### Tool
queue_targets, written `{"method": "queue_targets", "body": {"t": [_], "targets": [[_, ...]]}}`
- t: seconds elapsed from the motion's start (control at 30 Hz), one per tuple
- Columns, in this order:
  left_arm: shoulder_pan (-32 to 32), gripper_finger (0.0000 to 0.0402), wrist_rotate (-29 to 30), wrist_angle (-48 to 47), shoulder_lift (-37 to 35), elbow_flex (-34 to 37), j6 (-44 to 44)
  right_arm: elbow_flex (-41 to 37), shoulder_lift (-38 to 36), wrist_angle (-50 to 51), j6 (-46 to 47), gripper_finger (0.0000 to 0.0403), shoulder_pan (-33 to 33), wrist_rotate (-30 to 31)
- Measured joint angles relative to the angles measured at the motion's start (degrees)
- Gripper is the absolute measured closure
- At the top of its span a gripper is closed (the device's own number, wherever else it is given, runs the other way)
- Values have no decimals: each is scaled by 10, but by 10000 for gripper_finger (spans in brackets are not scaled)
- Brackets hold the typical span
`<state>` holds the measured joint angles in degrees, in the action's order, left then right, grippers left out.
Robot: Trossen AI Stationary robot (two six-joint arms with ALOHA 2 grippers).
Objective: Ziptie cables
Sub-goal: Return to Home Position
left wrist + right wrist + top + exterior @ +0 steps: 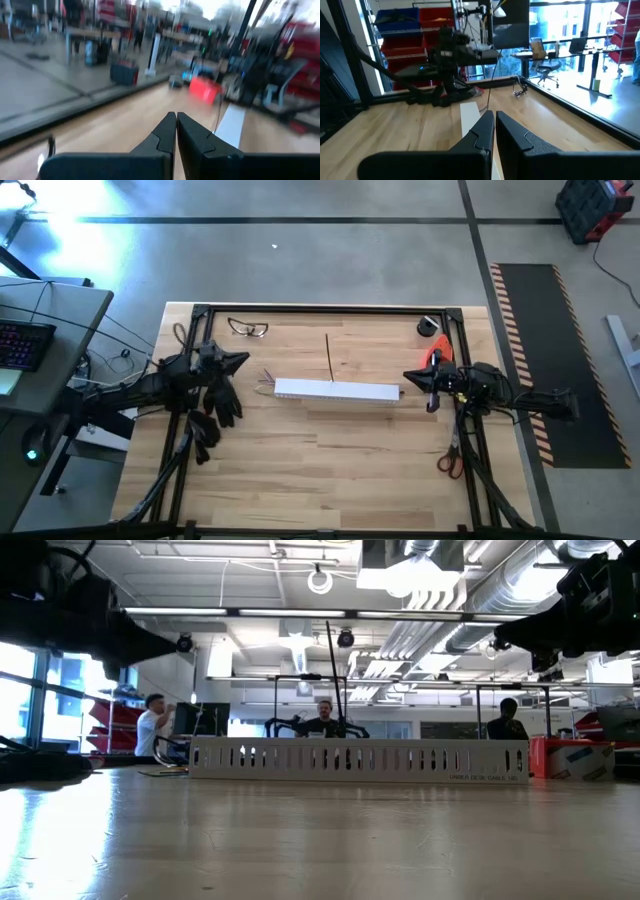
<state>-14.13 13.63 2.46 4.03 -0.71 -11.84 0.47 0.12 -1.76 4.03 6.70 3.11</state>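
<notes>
The white slotted channel (335,390) lies across the middle of the table. The ziptie (328,358), a thin dark strip, stands up out of the channel's middle, and the low view shows the ziptie (336,680) tilted slightly. The cables (266,379) poke out of the channel's left end, their thin ends fanned on the wood. My left gripper (243,361) hovers shut left of the channel, pointing at it. My right gripper (408,376) is shut just off the channel's right end. The wrist views show the left gripper (176,117) and the right gripper (494,116) empty.
Clear safety glasses (248,328) lie near the far left corner. Black gloves (222,405) sit under the left arm. Orange-handled scissors (450,458) lie near the right edge, with an orange tool (435,356) and a black-and-orange item (430,327) far right. People stand beyond the table.
</notes>
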Motion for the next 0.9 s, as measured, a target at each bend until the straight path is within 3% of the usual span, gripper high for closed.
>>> {"method": "queue_targets", "body": {"t": [0.07,0.23,0.9], "targets": [[0,402,0,1,-38,0,0,0,0,3,0,403,0,0],[5,402,5,49,-39,-1,0,0,-1,2,0,403,0,-2],[54,402,10,22,-38,0,0,0,9,3,0,402,0,-1]]}}
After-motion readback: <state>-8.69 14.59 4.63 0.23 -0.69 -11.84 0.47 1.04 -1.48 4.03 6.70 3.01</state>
